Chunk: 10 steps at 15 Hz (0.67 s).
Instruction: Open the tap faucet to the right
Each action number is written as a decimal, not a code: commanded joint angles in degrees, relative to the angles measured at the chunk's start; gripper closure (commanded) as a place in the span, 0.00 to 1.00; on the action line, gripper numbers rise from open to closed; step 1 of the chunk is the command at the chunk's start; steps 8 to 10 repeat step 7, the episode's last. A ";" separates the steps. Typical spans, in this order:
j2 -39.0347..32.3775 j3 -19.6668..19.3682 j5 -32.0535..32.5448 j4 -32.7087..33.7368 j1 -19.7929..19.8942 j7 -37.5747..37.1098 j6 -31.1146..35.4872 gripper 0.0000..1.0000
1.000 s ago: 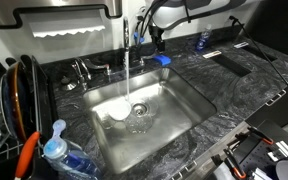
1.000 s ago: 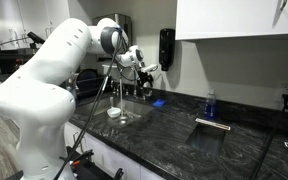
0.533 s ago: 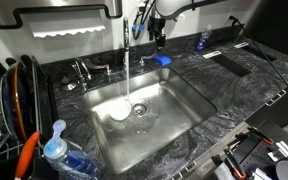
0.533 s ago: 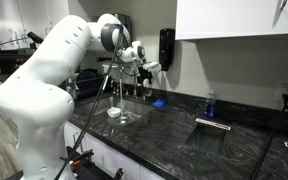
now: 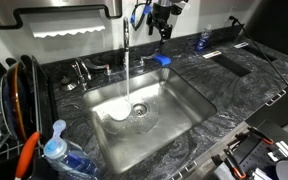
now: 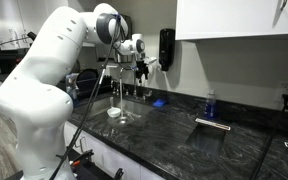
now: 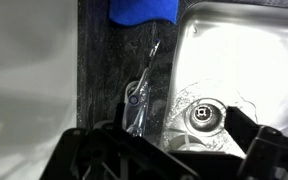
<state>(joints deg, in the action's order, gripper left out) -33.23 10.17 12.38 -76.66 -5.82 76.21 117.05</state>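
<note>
Tap faucet [image 5: 125, 42]: upright at back edge of bench, behind sink [image 5: 184, 92]; water [image 5: 127, 85] running from spout into basin. Gripper [image 5: 162, 28]: raised above back edge, just beside the spout, clear of it; fingers spread, holding nothing. Blue sponge [image 5: 162, 60]: on bench beside sink's back corner. Dish rack [image 5: 6, 105]: at a bench end.

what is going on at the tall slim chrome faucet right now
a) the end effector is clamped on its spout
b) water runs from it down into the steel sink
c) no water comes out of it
b: a stream of water falls from the tall slim chrome faucet into the stainless steel sink, and the end effector hangs apart from the spout.
</note>
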 commanded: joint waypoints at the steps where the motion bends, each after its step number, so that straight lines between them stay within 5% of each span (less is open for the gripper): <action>1: 4.84 0.76 -2.86 -5.39 2.04 6.70 -0.55 0.00; 10: 8.76 -0.23 -3.27 -8.08 2.70 11.64 -2.52 0.00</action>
